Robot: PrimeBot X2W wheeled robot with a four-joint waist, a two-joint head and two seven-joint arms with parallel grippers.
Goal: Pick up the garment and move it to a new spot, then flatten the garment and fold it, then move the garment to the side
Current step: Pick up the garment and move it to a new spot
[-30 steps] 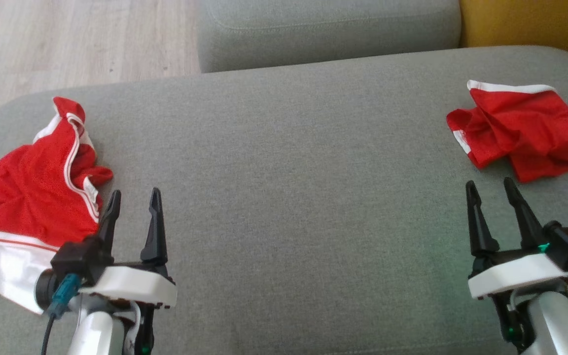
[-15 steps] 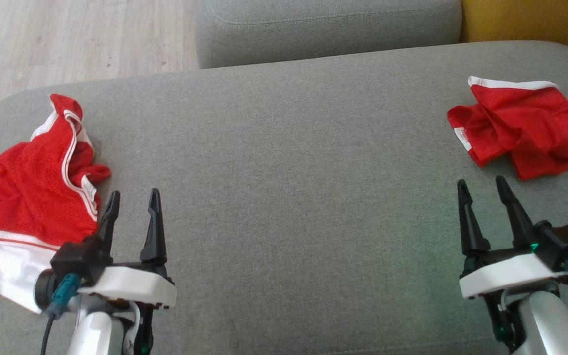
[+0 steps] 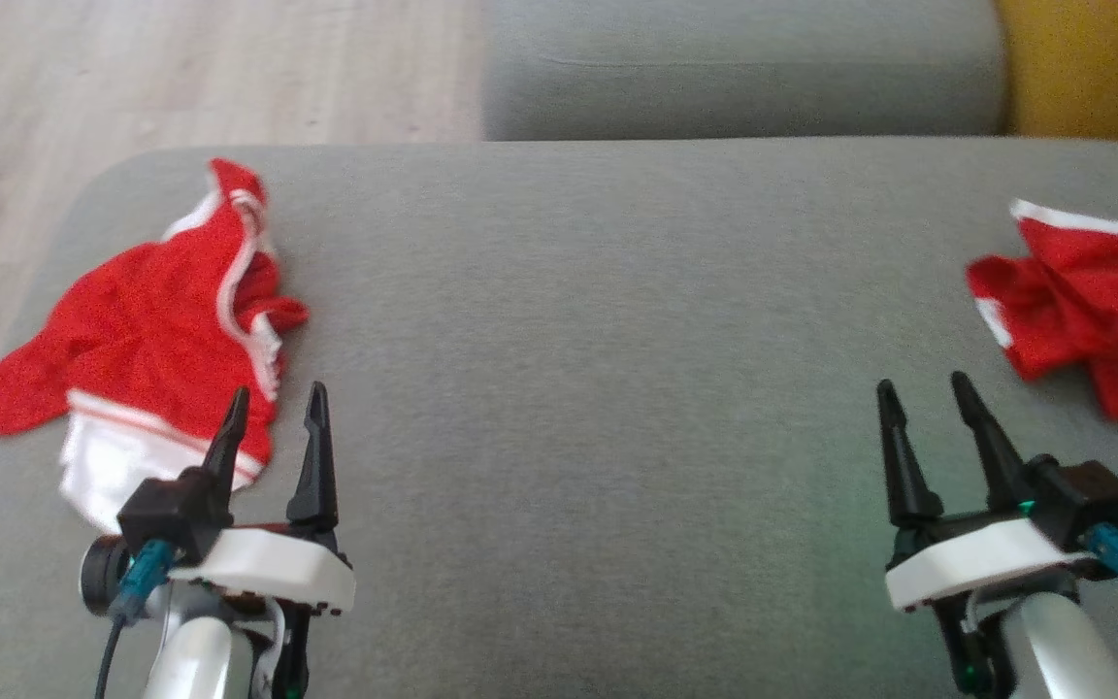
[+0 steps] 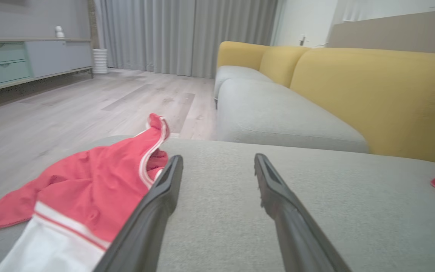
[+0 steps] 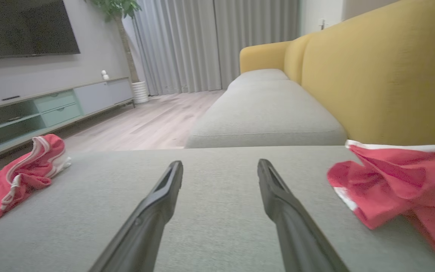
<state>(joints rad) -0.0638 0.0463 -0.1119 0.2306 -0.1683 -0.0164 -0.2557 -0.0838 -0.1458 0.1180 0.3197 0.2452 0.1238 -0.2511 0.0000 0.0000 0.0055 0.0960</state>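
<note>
While left gripper (image 3: 278, 390) and right gripper (image 3: 921, 382) hover, fingers wide and empty, the crumpled garment (image 3: 147, 325) seemingly awaits every step.

Grey couch seat (image 3: 578, 320) with mustard-yellow backs (image 4: 372, 94), pale wood floor (image 3: 180, 78), long grey curtains (image 4: 187, 34), plus a low TV cabinet (image 5: 51, 105) with a dark TV (image 5: 21, 26) above it.

Soft red cloth garment (image 3: 151, 320) with white trim on matt, coarse-woven grey sofa cushion (image 3: 578, 340), second red cloth piece (image 3: 1083, 301) at the cushion's right end, pale smooth wood floor (image 3: 180, 78) beyond it, matt yellow upholstery (image 3: 1093, 68)
</note>
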